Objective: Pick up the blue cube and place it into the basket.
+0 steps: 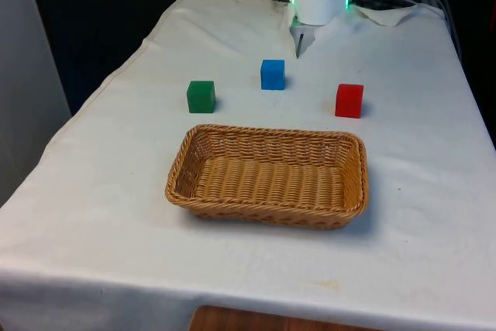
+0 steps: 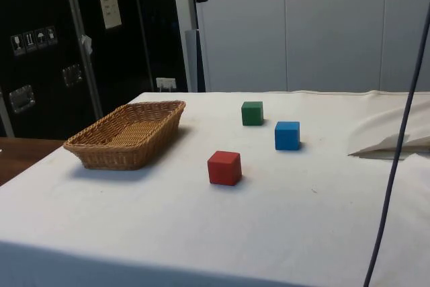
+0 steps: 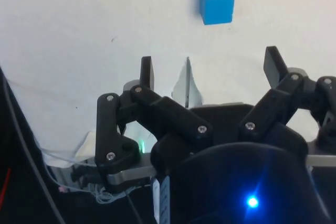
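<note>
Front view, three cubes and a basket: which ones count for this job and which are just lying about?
For the job:
blue cube, on the cloth, not yet picked
basket, nothing in it
gripper, open, holding nothing

Lying about:
green cube
red cube

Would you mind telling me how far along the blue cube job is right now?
Nothing looks done yet: the blue cube sits on the cloth between the green cube and red cube, and the basket holds nothing. The end effector is open above the table, holding nothing. Grasping, lifting and placing remain.
</note>
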Motion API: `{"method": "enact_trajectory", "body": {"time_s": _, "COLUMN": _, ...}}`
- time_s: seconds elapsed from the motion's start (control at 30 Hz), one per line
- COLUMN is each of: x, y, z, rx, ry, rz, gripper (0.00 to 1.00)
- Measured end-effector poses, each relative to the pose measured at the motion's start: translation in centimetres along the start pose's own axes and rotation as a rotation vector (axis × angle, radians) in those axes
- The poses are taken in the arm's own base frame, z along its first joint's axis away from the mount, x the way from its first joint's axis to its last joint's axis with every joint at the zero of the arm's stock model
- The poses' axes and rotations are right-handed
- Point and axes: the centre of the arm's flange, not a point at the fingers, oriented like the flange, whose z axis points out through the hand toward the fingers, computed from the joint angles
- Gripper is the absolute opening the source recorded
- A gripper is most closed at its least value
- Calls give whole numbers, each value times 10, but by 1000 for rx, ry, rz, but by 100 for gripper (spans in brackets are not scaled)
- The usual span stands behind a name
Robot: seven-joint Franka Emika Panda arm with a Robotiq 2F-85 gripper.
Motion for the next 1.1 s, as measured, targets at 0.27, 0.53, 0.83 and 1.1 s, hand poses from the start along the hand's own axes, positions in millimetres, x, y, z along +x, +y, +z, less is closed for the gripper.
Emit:
{"method": "enact_trajectory", "body": {"time_s": 0.27, "x": -21, "y": -1, "z": 3, "rx": -20, "ry": 19, "rz": -9, "gripper": 100}}
{"method": "enact_trajectory", "body": {"time_s": 0.53, "x": -41, "y": -2, "z": 8, "rx": -26, "ry": 32, "rz": -15, "gripper": 100}}
{"method": "enact_trajectory", "body": {"time_s": 0.83, "x": -68, "y": -2, "z": 17, "rx": -28, "ry": 45, "rz": -15, "gripper": 100}}
{"method": "enact_trajectory", "body": {"time_s": 1.1, "x": -91, "y": 0, "z": 23, "rx": -24, "ry": 46, "rz": -14, "gripper": 100}}
